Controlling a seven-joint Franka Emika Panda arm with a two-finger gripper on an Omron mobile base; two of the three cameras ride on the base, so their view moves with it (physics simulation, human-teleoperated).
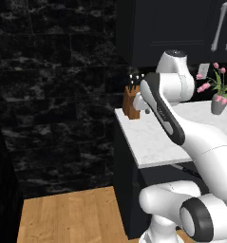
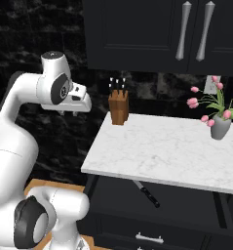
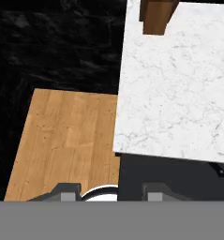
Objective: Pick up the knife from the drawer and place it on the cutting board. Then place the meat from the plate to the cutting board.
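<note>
The knife (image 2: 147,193), silver blade and black handle, lies in the pulled-out black drawer (image 2: 186,205) under the white counter; its handle end also peeks out in the hand view (image 3: 217,169) and the left base view (image 1: 187,170). My gripper (image 2: 68,113) hangs high beyond the counter's left end, pointing down, well above and to the left of the knife. Its fingertips (image 3: 69,191) stand apart with nothing between them, above the floor and the counter's corner. The cutting board, the meat and the plate are out of view.
A wooden knife block (image 2: 118,108) stands at the back left corner of the marble counter (image 2: 162,146). A grey vase of pink tulips (image 2: 220,128) sits at the right. Black upper cabinets with long silver handles (image 2: 183,30) hang above. Wooden floor (image 3: 66,140) lies left of the counter.
</note>
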